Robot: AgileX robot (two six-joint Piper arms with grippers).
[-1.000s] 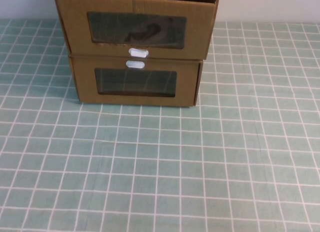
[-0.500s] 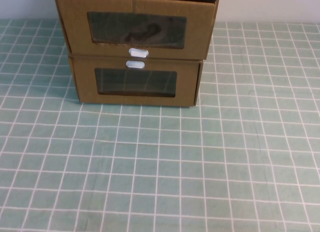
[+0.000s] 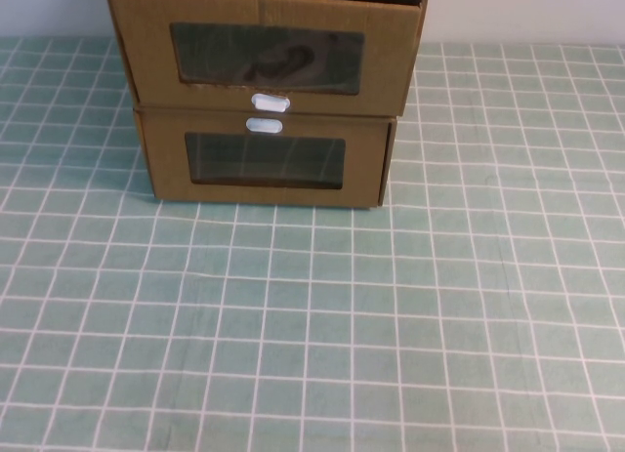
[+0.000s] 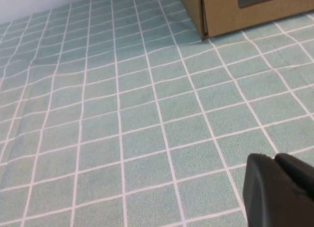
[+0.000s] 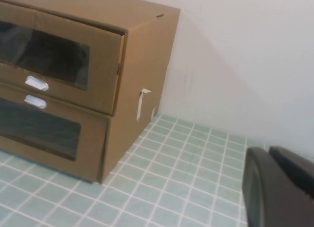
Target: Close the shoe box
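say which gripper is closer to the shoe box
Right, probably: the right gripper sits right-front of the shoe box; the left gripper is low over the mat, off to its left.

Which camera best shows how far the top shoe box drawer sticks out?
The right wrist view: the shoe box drawer front stands proud of its shell, seen side-on. The high view shows it head-on; the left wrist view misses it.
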